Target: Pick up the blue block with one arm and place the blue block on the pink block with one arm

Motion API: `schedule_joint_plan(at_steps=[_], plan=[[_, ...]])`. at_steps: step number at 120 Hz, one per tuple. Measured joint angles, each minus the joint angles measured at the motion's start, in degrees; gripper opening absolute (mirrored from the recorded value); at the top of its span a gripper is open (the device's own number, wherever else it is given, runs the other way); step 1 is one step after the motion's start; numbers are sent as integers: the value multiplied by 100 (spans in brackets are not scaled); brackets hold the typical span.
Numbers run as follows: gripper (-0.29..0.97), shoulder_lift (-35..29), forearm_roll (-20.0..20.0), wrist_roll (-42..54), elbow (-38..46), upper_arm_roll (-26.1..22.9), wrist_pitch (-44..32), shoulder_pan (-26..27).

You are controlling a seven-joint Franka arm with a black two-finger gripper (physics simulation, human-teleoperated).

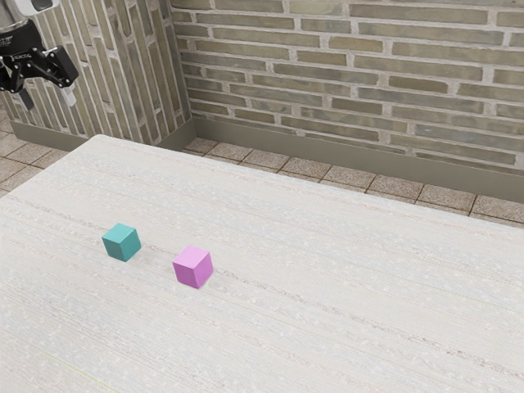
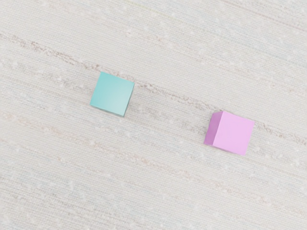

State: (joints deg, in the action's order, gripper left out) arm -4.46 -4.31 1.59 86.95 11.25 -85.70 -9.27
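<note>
The pink block [image 1: 192, 266] is sitting closest, flat on the pale table [image 1: 344, 311]. The blue block [image 1: 121, 241], which is looking more blue-green, is sitting near it, toward the exterior view's left and a bit farther back, not touching it. My gripper [image 1: 47, 97] is hanging high up at the exterior view's upper left, well apart from both blocks, its two fingers spread wide and holding nothing. A brick wall [image 1: 344, 74] is standing behind everything.

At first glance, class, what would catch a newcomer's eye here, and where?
Two small cubes sit apart on the pale table: a blue block, and a pink block toward the exterior view's right of it. The end effector hangs open, high at that view's upper left.
</note>
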Motion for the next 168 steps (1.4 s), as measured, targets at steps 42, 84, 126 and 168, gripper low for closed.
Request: schedule_joint_plan(at_steps=[42,84,126,168], plan=[[68,309,407,113,-1925,2,650,-62],[68,1893,-132,760,798,946,-1444,-394],[68,2532,-527,1612,1720,904,-3513,-497],[67,2257,-625,2415,2064,617,-3484,-445]])
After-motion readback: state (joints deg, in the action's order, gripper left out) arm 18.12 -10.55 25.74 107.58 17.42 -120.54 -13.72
